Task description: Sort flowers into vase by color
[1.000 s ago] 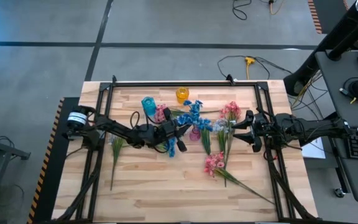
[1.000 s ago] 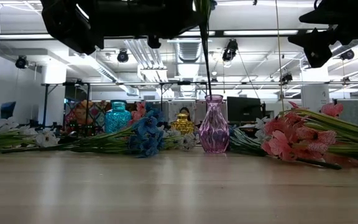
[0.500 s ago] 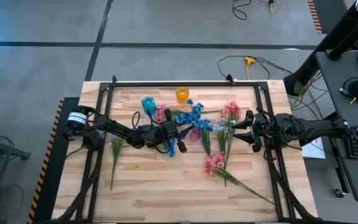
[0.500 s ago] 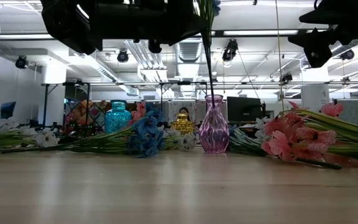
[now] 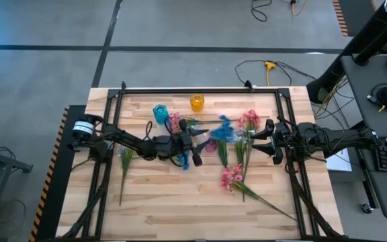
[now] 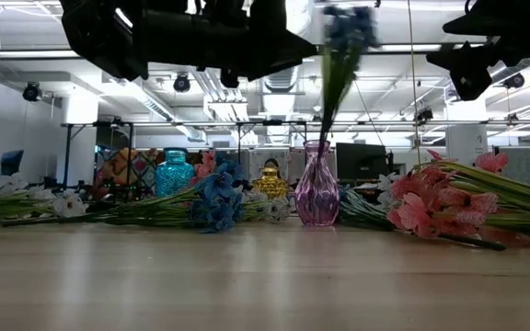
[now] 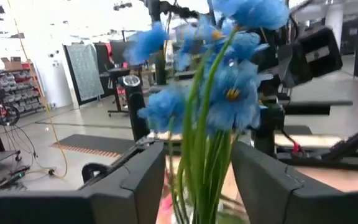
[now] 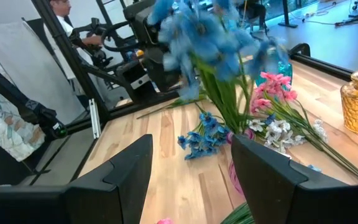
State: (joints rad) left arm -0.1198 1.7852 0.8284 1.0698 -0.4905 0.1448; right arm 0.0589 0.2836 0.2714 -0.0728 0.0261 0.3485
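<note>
Starting at your left, a white spray (image 5: 125,161) lies flat by the table's left side, well clear of the work. Your left gripper (image 5: 195,140) hangs mid-table with its fingers spread wide, nothing clamped between them; the blue spray (image 6: 343,55) stands in the gap between them in the left wrist view. A second ago its stem hung nearly straight over the pink vase (image 6: 316,184) with the gripper up against it; now the blooms have swung over toward your right and the stem leans out of the vase mouth, so I judge you have just let go and it has tipped against the rim. That puts a blue flower in the pink vase, while the teal vase (image 6: 174,172) and amber vase (image 6: 270,182) stand farther back. More blue blooms (image 6: 215,199) lie on the table. Further right lie pink sprays (image 6: 449,210). Your right gripper (image 5: 262,140) waits there, fingers apart and empty.
</note>
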